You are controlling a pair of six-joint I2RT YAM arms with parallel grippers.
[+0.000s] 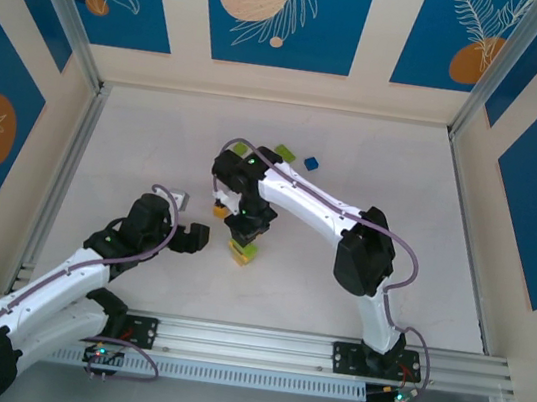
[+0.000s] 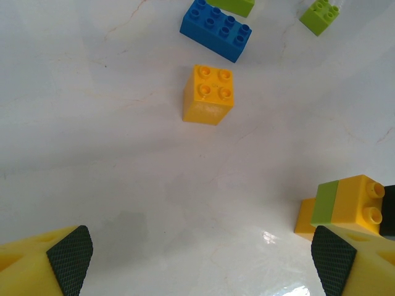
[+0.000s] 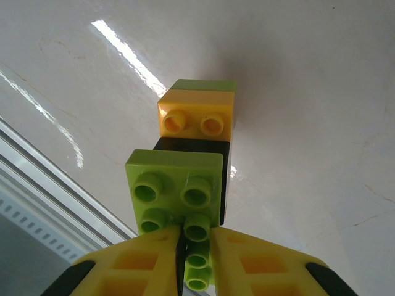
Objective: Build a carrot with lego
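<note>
stack: on the table, directly beyond lime brick
right gripper: clamped on lime brick, nearer arm
left gripper: spread wide, empty, loose orange brick straight ahead

Robotics lab: aluminium frame, patterned wall panels.

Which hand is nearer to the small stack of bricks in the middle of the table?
Right. The right hand is directly at the stack, shut on a green brick there. The left hand, open, stands to the stack's left, apart from it.
</note>
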